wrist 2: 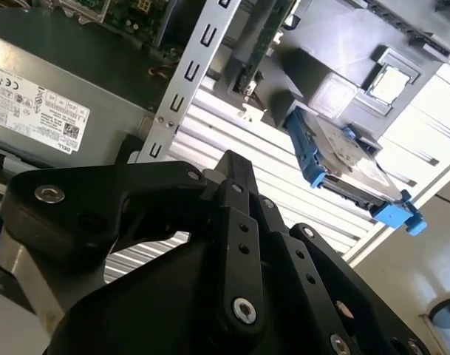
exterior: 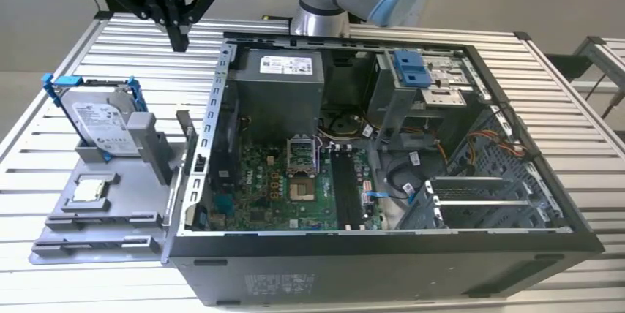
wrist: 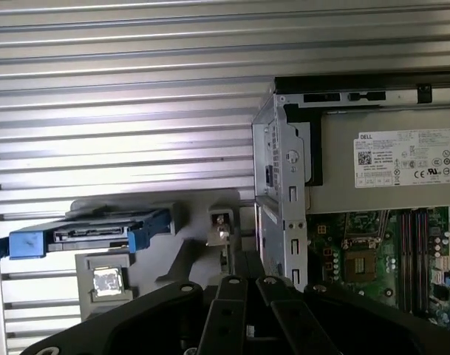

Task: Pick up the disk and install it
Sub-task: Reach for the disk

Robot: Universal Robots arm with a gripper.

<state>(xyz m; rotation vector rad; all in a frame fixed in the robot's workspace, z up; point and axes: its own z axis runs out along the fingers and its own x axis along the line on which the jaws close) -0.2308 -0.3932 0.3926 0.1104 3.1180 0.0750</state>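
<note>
The disk is a silver-grey drive with a white label in a bright blue bracket. It stands on edge in a grey holder at the exterior view's left, outside the computer case. The first wrist view shows the disk edge-on, the second its broad face at a slant. My gripper hangs high above the table, behind the disk and well apart from it. Its black fingers are shut together with nothing between them.
An open computer case takes up the middle, with a motherboard, a power supply and a drive bay with a blue latch. A small square processor chip lies on the grey holder. Everything rests on a slatted metal table.
</note>
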